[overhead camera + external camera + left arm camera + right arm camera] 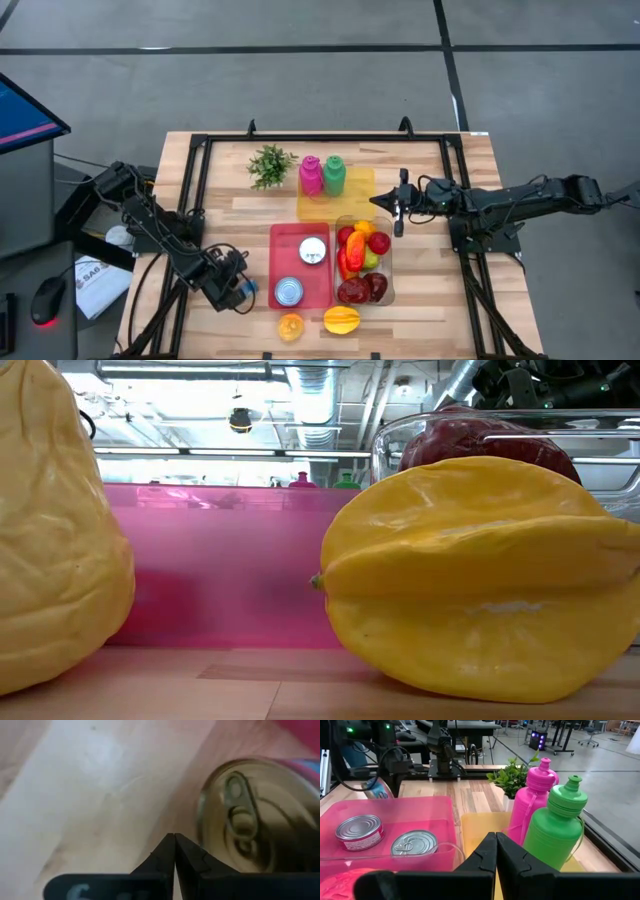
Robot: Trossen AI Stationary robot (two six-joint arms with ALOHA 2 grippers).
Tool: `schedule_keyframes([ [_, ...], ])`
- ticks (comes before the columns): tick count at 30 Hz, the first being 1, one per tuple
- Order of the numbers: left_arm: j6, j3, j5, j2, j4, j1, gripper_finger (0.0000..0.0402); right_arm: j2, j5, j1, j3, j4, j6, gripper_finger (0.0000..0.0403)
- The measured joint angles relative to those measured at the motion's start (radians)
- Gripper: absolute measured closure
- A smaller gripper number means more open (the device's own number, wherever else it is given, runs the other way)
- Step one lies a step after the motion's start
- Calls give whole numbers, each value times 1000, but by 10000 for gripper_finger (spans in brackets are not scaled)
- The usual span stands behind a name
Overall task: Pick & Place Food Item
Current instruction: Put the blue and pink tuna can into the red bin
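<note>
Both grippers empty, jaws fully closed. Left gripper (243, 290) sits low over the table (430, 300) just left of the pink tray (285, 240); its wrist view shows closed fingertips beside a can top (245, 815). Right gripper (385, 203) hovers near the yellow tray (360, 185), just above the clear bin's (390, 290) far end, tips together.

Food: most of it is piled in the clear bin – red, orange and dark-red fruit. Two loose pieces lie on the table's near edge: a star fruit (342, 319) just below the bin and a small orange fruit (291, 326) below the pink tray. Task doesn't say which item, so target is a guess. Pink tray holds two cans (289, 291), which may be food to grab too.

Risks, as I judge them:
- jaws must open before any descent; coming down closed would just shove the fruit
- star fruit is ribbed and rounded, so it could roll or squirt out of a pinch, and it's near the table edge, so a nudge may drop it
- left gripper is close to the tray wall and can; a swing right could clip them
- bin fruit is stacked, so pulling one may spill others
- pink bottle (311, 175) and green bottle (334, 174) stand upright close to the right arm's path, so easy to knock over

Surface: light wood planks with a black frame. A small plant (270, 165) sits at the far side. Grey floor around; a monitor (25, 115) and mouse (45, 300) are off to the left. Right wrist view shows an open workshop with desks and chairs behind
</note>
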Motion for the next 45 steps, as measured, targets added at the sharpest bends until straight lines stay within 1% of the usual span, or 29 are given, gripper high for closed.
schedule_keyframes([
  [5,1,-3,-9,-8,-72,0,401,0,0,0,0,0,0,403],
  [9,2,-3,-80,-55,-135,0,401,0,0,0,0,2,0,403],
  [11,2,-3,-111,-99,-177,0,401,0,0,0,0,2,0,403],
  [14,-26,-3,-119,-184,-213,0,401,0,0,0,0,3,0,403],
  [20,-108,-3,-121,-349,-217,0,401,0,0,0,0,3,0,403],
  [25,-111,-3,-122,-469,-183,0,401,0,0,0,0,4,0,403],
  [28,-60,-2,-122,-528,-176,0,399,0,0,0,0,4,0,403],
  [30,-69,-2,-128,-556,-161,0,400,0,0,0,0,4,0,403],
  [32,-132,-2,-172,-559,-114,0,401,0,0,0,0,4,-1,403],
  [34,-118,-2,-214,-542,-51,-2,401,0,0,0,0,4,-3,403],
  [36,-77,-1,-233,-502,4,3,401,0,0,0,0,4,-3,403],
  [38,-71,7,-234,-451,19,14,401,0,0,0,0,3,-3,403],
  [41,-71,52,-235,-368,19,16,401,0,0,0,0,3,-3,403],
  [45,-72,147,-207,-262,0,23,401,0,0,0,0,4,-3,403],
])
